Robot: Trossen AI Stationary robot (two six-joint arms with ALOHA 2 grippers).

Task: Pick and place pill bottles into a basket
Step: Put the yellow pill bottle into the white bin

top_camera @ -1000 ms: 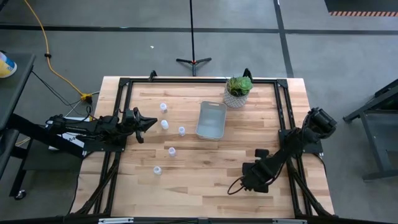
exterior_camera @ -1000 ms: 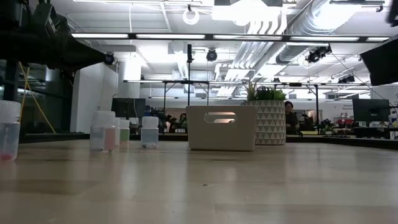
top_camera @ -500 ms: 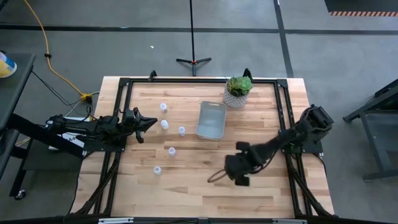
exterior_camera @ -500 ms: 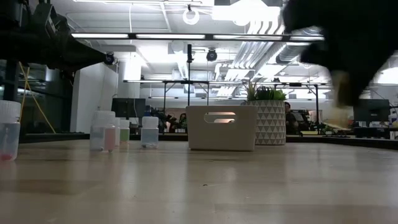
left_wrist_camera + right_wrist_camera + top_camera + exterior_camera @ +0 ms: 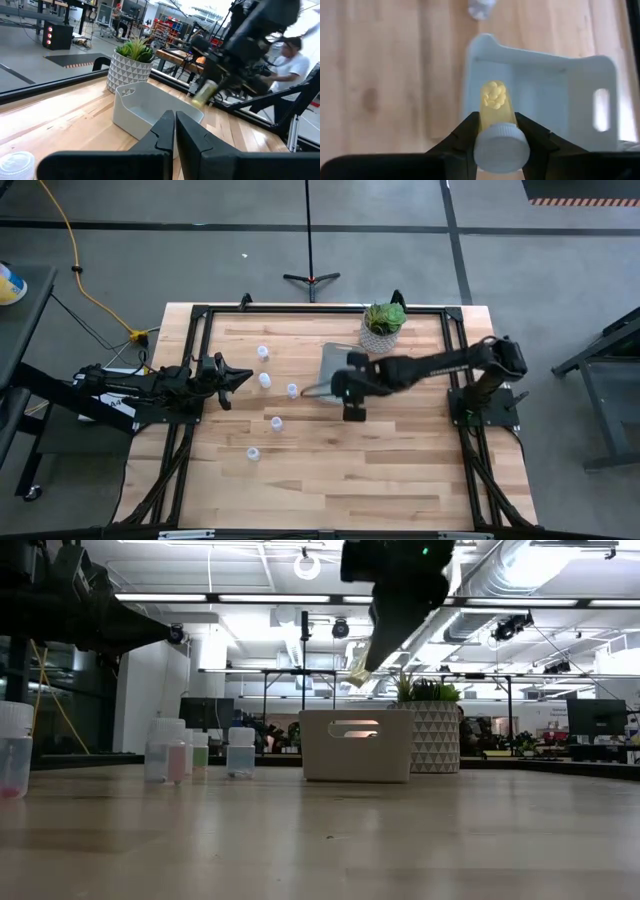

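A pale wooden plank table holds an opaque, round-cornered plastic basket. Above it, the right gripper pinches a small cylindrical pill bottle of yellow pills, white-capped. At the table's left edge, the left gripper is pressed together.

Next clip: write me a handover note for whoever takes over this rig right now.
Right gripper: shut on a bottle of yellow pills, held in the air over the basket's near end.
Left gripper: shut, empty, waiting at the table's left edge.
Basket: nothing can be seen in it.
Five bottles stand left of the basket, one close beside it.
Done: one bottle picked and carried over.
Left: release it into the basket, then fetch the other five.
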